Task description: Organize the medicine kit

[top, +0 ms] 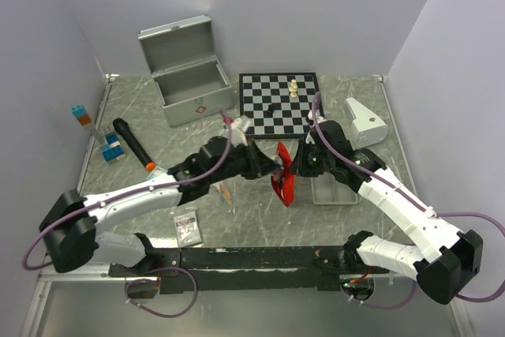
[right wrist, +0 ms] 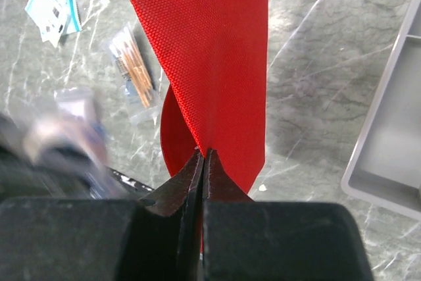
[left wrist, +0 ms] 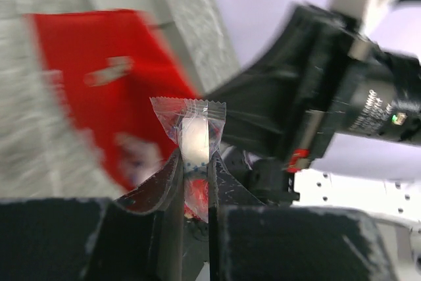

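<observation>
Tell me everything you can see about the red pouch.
The red pouch is flat woven fabric, creased lengthwise and curling at one side. The right gripper is shut on its edge, holding it upright beside the grey tray. The left gripper, pinching a clear packet, is close; contact is unclear.

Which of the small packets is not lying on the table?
The clear packet pinched in the left gripper, beside the red pouch; the packet of wooden sticks and the flat grey packet lie on the table.
</observation>
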Robot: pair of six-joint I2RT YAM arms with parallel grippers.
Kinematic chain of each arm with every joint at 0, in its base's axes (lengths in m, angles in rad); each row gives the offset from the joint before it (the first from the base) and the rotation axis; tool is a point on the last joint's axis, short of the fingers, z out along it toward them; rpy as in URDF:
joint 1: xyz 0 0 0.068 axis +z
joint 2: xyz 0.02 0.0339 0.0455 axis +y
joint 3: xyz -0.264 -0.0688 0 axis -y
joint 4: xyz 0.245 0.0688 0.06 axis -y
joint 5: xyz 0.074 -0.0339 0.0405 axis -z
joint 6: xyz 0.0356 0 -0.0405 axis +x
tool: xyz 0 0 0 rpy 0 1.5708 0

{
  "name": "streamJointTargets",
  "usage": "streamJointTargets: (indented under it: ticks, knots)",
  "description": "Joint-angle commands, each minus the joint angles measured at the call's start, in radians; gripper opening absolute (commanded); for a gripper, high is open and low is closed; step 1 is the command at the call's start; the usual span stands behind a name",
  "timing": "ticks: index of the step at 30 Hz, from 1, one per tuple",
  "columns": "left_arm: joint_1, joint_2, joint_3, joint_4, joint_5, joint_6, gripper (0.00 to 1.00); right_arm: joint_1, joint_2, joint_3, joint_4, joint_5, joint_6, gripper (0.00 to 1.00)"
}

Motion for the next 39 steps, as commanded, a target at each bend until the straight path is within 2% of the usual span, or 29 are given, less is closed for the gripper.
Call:
streamJointTargets:
  ticks: [1, 7, 11, 21, 23, 27, 30, 39]
  knots:
    - [-0.076, 0.075, 0.113, 0.088, -0.033, 0.087, 0.01, 0.002, -0.011, 0.075, -0.016, -0.038, 0.035, 0.00]
    - [-0.090, 0.094, 0.101, 0.054, -0.105, 0.130, 0.01, -0.001, -0.029, 0.101, -0.041, -0.067, 0.058, 0.00]
    - [-0.093, 0.074, 0.071, 0.022, -0.228, 0.176, 0.01, -0.003, -0.040, 0.110, -0.047, -0.090, 0.072, 0.00]
    - [-0.094, 0.082, 0.048, -0.006, -0.265, 0.192, 0.01, -0.009, -0.037, 0.143, -0.061, -0.105, 0.078, 0.00]
    - [-0.094, 0.095, 0.070, -0.032, -0.262, 0.201, 0.08, -0.009, -0.032, 0.141, -0.055, -0.110, 0.080, 0.00]
    - [-0.094, 0.111, 0.119, -0.058, -0.213, 0.227, 0.33, -0.009, -0.028, 0.129, -0.050, -0.102, 0.077, 0.00]
    - [-0.096, 0.118, 0.159, -0.084, -0.183, 0.238, 0.44, -0.011, -0.023, 0.127, -0.053, -0.091, 0.072, 0.00]
    - [-0.099, 0.059, 0.186, -0.166, -0.189, 0.236, 0.54, -0.012, -0.012, 0.138, -0.065, -0.053, 0.048, 0.00]
